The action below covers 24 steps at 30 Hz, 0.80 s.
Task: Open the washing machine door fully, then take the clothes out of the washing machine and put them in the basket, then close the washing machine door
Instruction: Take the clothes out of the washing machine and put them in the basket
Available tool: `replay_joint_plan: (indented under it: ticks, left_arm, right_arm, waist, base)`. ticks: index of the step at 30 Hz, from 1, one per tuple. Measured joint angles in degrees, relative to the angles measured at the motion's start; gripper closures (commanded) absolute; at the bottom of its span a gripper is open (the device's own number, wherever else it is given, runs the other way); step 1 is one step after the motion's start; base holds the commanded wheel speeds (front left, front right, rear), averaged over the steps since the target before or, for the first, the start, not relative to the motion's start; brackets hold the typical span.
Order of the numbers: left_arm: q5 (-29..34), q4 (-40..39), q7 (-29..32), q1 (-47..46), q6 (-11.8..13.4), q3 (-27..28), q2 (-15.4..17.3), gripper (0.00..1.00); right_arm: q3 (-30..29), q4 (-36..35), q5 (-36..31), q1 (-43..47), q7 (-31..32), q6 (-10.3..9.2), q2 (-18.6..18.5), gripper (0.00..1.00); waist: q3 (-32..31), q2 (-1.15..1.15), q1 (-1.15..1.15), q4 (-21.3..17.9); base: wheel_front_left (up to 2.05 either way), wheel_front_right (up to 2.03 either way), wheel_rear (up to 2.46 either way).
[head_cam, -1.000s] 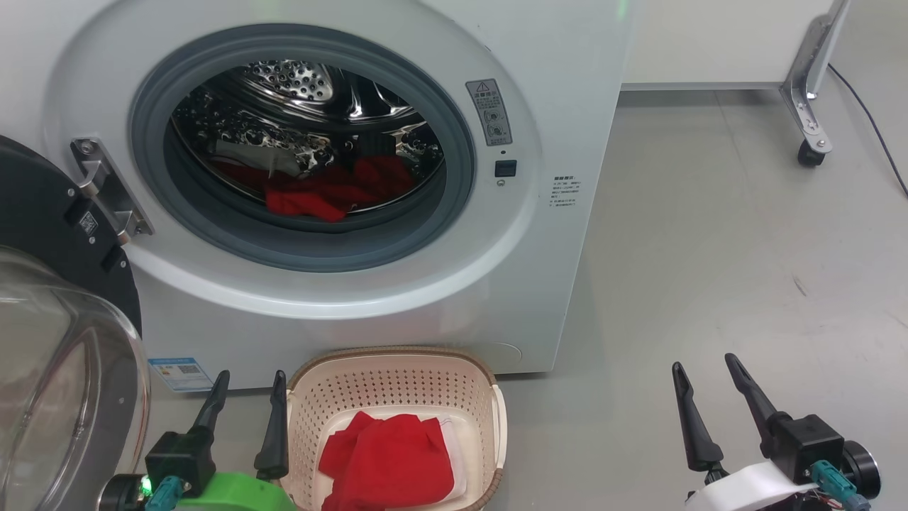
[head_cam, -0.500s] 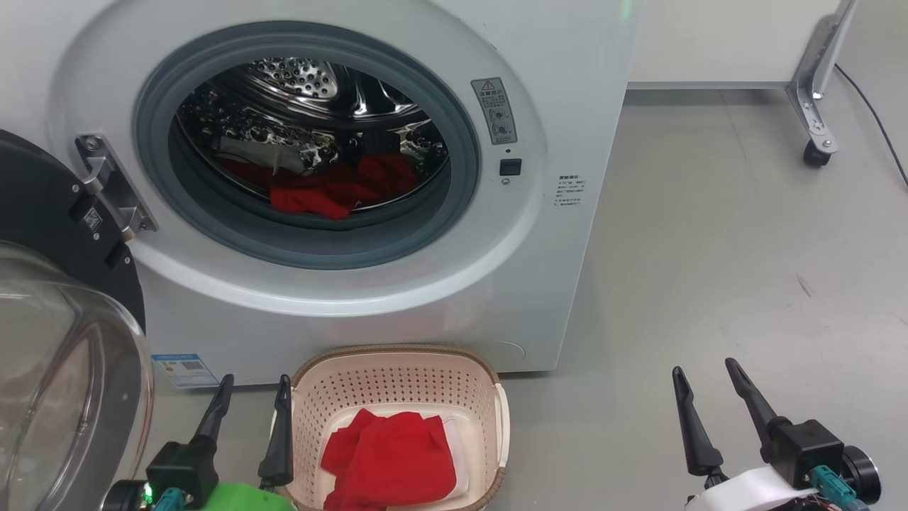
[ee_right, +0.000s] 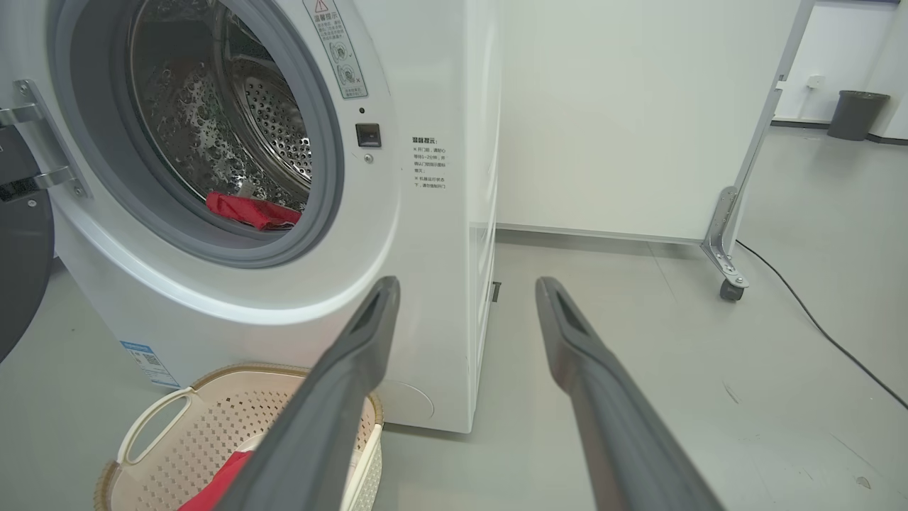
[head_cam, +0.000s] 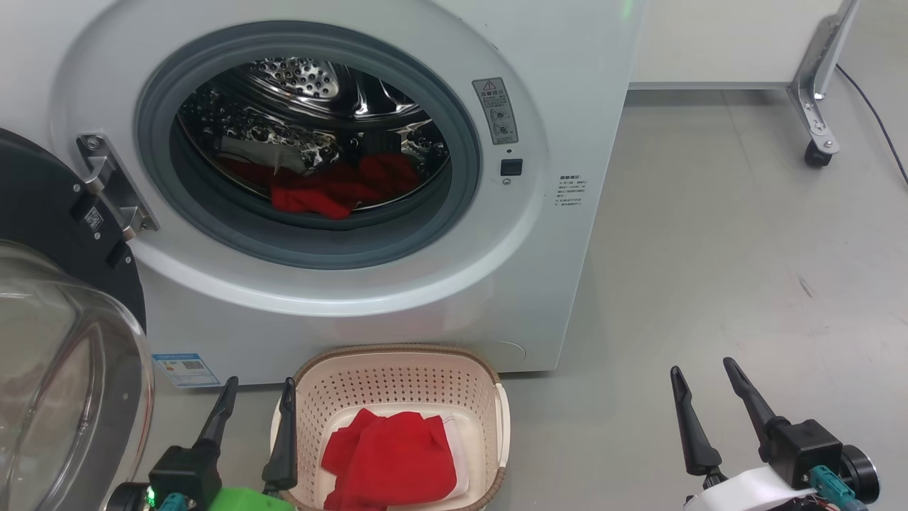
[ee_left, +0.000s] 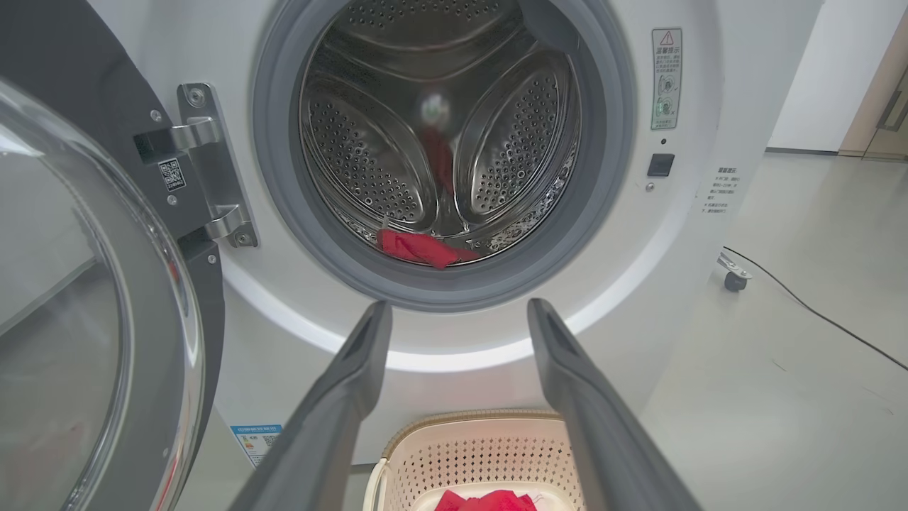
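The washing machine is filling the upper left of the head view, its drum mouth standing open. The washing machine door is hanging swung out at 9 o'clock of the mouth. The basket is sitting on the floor at 6 o'clock, just in front of the machine.

The clothes are lying in 2 places. One red heap is in the basket. More red fabric is resting low in the drum, possibly more than 1 piece, though reflections are blurring that.

Over the last second little is changing. The view itself is shifting slightly, and the left gripper, fingers wide and empty, is edging toward the basket's 9 o'clock side. The right gripper, equally wide and empty, is waiting at 3 o'clock, well apart. Unloading is looking roughly half done, with the drum's heap next.
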Motion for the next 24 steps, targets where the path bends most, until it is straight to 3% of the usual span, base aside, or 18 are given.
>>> replay_joint_plan:
  ticks: [24]
  left_arm:
    - [-1.3,-1.1,3.8,0.3,0.0,-0.3,0.3,0.00]
  right_arm:
    - [1.5,-1.6,0.0,-0.1,0.6,0.03,0.0,0.00]
  waist:
    - [2.9,0.00,0.00,-2.2]
  base:
    - [0.00,0.00,0.00]
